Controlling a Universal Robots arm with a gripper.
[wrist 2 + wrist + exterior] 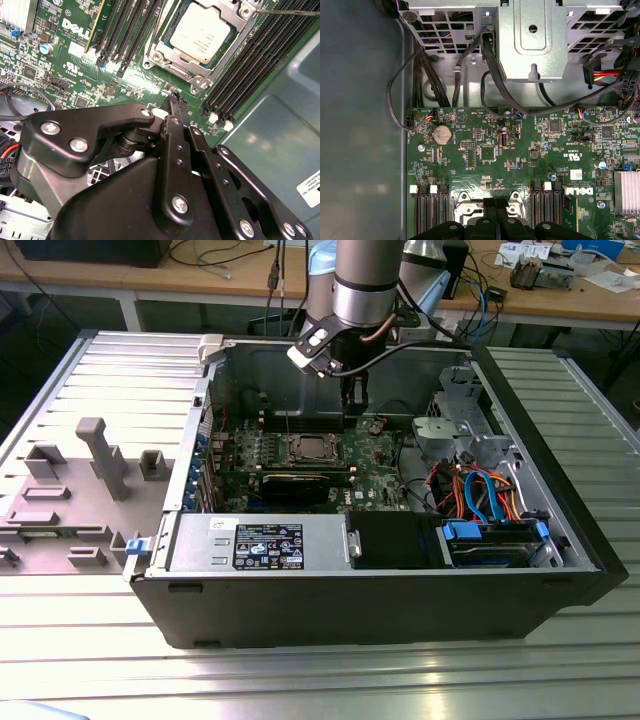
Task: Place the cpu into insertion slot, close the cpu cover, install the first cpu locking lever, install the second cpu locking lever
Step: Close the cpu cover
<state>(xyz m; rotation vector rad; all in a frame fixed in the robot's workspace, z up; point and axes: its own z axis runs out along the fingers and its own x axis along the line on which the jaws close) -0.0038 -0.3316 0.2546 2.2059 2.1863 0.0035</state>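
The cpu [202, 29] lies flat in the insertion slot [176, 69], its silver-grey top facing up. The cpu cover [166, 47] lies down around it as a silver frame. A thin locking lever rod [290, 11] stands off past one corner of the socket. In the exterior view the socket [310, 448] sits mid-board, and my gripper [352, 392] hangs above the green motherboard, a little to the exterior view's right of it. The black fingers [172, 115] are pressed together with nothing between them. In the first wrist view the gripper [498, 216] is over the socket's edge [469, 210].
Long black memory slots [250, 60] flank the socket on both sides. A metal drive cage [532, 45] with black cables [492, 65] stands close beyond the board. The case walls [400, 600], a power supply [260, 543] and a blue-tabbed drive bay [495, 540] hem in the work area.
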